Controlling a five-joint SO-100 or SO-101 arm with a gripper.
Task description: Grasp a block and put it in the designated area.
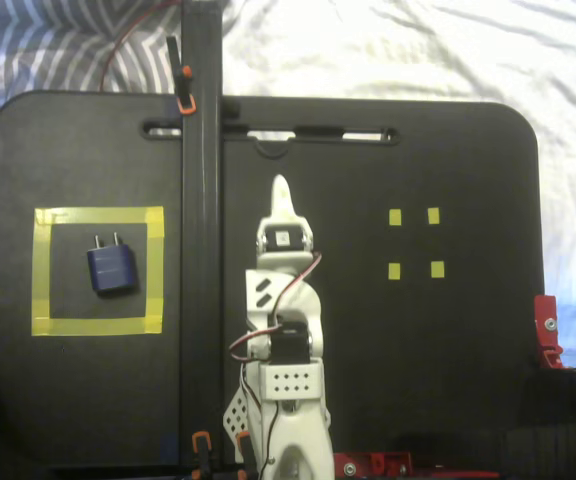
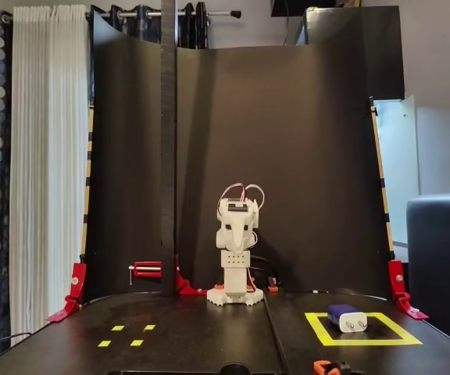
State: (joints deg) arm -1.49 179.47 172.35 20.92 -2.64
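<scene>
The dark blue block (image 1: 111, 268) lies flat inside the designated area, a square of yellow tape (image 1: 155, 270) at the left of the black board, its two prongs pointing toward the board's far edge. In the low fixed view the block (image 2: 346, 318) sits within the tape outline (image 2: 366, 341) at the right. My gripper (image 1: 281, 188) is well away from it, over the middle of the board with nothing in it. Its white fingers are together in a single point. The arm (image 2: 237, 234) is folded low over its base.
Four tiny yellow tape squares (image 1: 395, 217) mark the board's right side, seen at the left (image 2: 118, 328) from the low camera. A flat black strip lies between arm and block. Red clamps (image 1: 546, 330) hold the board's edges. A black backdrop rises behind the base.
</scene>
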